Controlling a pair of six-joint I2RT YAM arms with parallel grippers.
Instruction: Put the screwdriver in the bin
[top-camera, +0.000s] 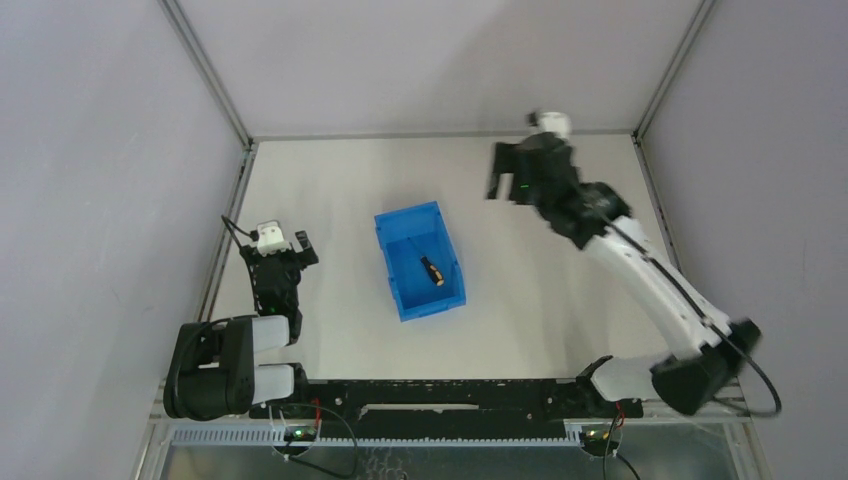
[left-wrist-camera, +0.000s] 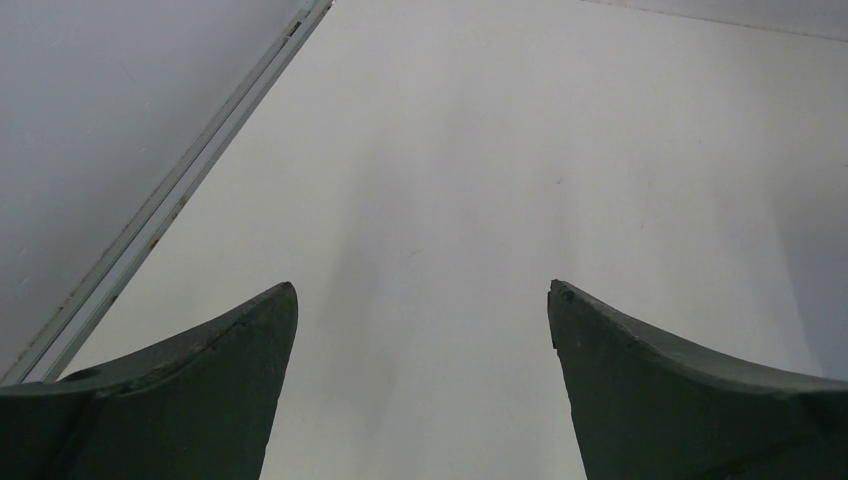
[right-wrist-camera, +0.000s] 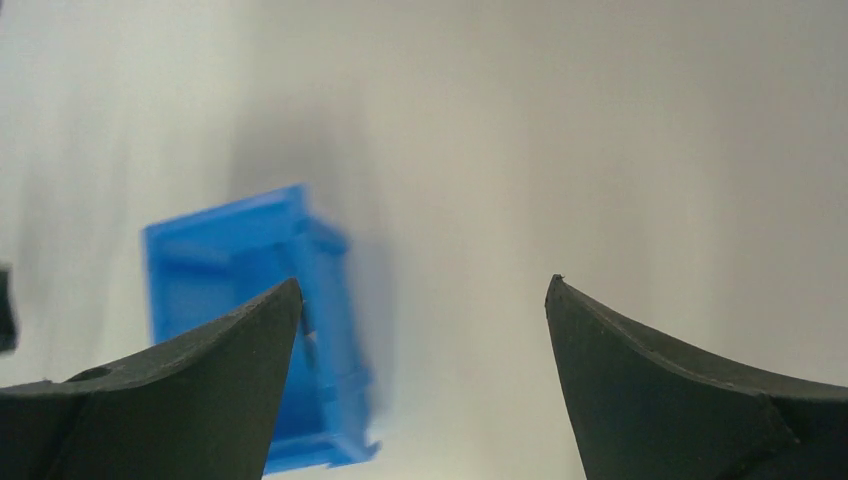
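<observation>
**1. Near edge.** The black mounting rail (top-camera: 430, 392) carries both arm bases along the near edge of the worktop (top-camera: 560, 300). The left arm sits folded close to its base. The left tool (left-wrist-camera: 422, 290) is spread wide with nothing between its fingers; its wrist view shows only bare surface and a metal edge strip (left-wrist-camera: 190, 180).

**2. Centre.** The bright blue rectangular open-topped plastic bin (top-camera: 385, 262) stands mid-worktop, well apart from both tools. The small slim screwdriver with a black handle and orange-yellow band (top-camera: 432, 270) lies inside it on the bin floor, at an angle, towards the right wall.

**3. Far side.** The right arm is extended towards the far right corner. The right tool (right-wrist-camera: 422, 285) is raised, parted wide and carries nothing. Its wrist view is blurred and shows the bin below and to the left, off the tool's centre line.

**4. Task status.** By judgement, the placement is complete: the screwdriver rests in the bin and neither tool grips it. The step in hand appears to be clearing the right arm from the work area.

**5. Next move.** Bring the right arm back to a rest pose near its base. Keep the tool high enough to pass clear of the bin rim, so that the bin is not nudged.

**6. Surface and enclosure.** The worktop is a flat, matt, off-white sheet. Plain grey wall panels (top-camera: 100, 150) enclose three sides, joined at the far corners by slim metal posts (top-camera: 205, 70).
</observation>
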